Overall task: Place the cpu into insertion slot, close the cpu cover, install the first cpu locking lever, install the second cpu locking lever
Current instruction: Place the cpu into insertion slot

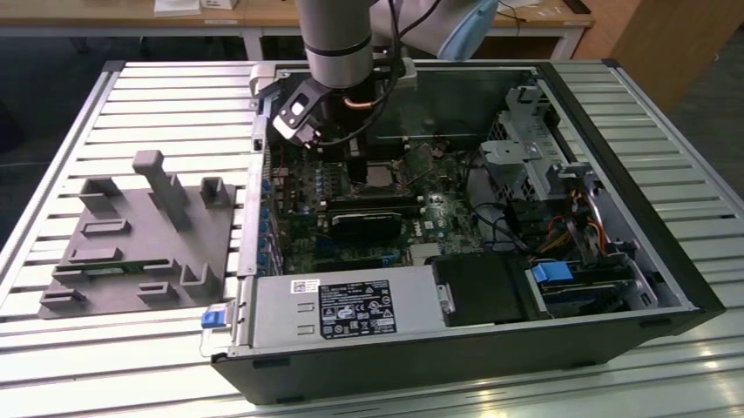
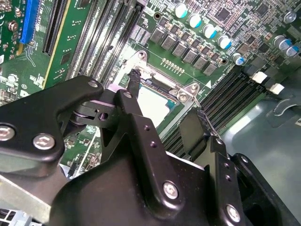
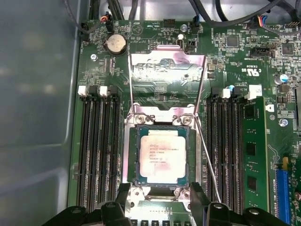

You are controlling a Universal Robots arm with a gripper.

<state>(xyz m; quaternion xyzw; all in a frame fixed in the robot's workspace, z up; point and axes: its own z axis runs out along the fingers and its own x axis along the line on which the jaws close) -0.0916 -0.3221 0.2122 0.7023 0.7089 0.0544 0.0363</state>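
Observation:
The cpu (image 3: 162, 157), a pale silver square chip, lies flat inside the insertion slot (image 3: 130, 155) on the green motherboard (image 3: 263, 141). The cpu cover (image 3: 167, 77) stands swung open beyond the slot, its cut-out showing the board behind it. Two thin wire levers (image 3: 208, 141) run unlatched along the slot's sides. My gripper (image 3: 159, 190) hovers just above the slot's edge, open, with nothing between its black fingers (image 3: 123, 189). In the second wrist view the cpu (image 2: 153, 101) shows between the spread fingers (image 2: 134, 77). In the exterior view my gripper (image 1: 348, 144) hangs over the cpu (image 1: 375, 174).
Long black memory slots (image 3: 96, 150) flank the socket on both sides. The open computer case (image 1: 465, 348) holds a power supply (image 1: 337, 309), a drive cage (image 1: 529, 139) and cables (image 1: 511, 226). A grey fixture plate (image 1: 139, 235) lies at the exterior view's left.

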